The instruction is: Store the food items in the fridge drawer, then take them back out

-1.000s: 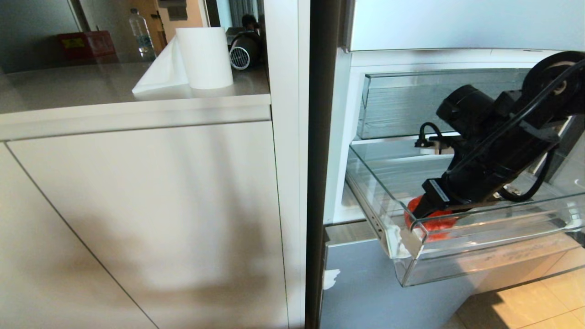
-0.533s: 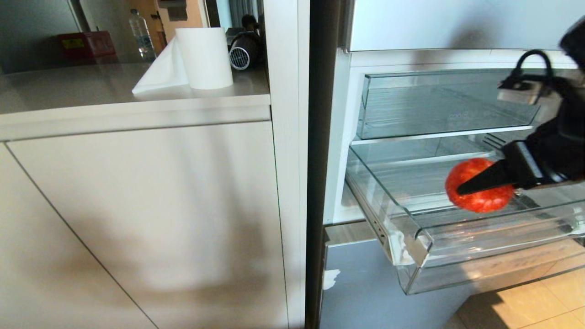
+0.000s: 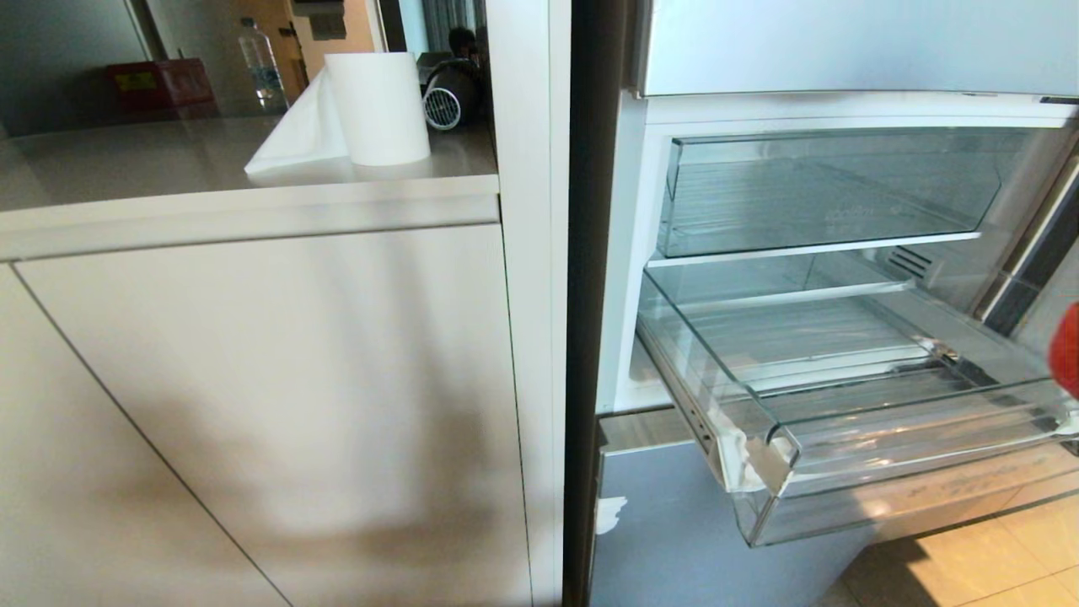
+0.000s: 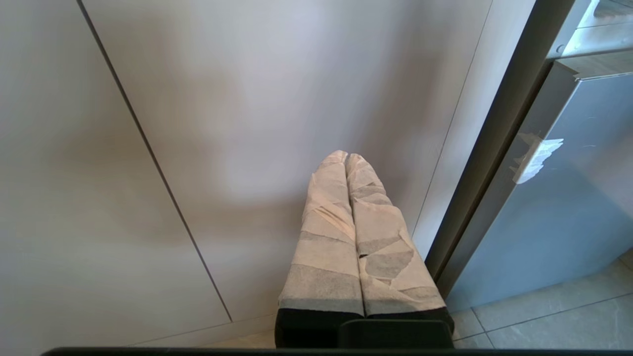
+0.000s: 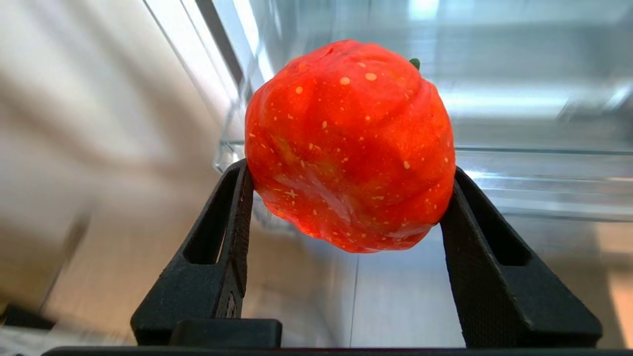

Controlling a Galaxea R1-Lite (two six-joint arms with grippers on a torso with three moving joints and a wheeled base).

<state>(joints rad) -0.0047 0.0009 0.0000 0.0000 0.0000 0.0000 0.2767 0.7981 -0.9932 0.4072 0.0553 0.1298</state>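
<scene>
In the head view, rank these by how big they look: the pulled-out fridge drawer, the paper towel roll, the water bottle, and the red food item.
1. Fridge drawer
2. Paper towel roll
3. Water bottle, farther back, so apparent size only
4. Red food item, only a sliver shows at the picture's right edge, so its rank is unsure

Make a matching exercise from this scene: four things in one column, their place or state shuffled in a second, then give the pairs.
Things:
1. tomato
2. fridge drawer
3. left gripper
4. paper towel roll

Place or state:
A. standing on the countertop
B. fingers pressed together, in front of a cabinet door
C. pulled out, nothing inside it
D. clamped between the right gripper's black fingers

Pairs: 1-D, 2-C, 3-B, 4-A
</scene>
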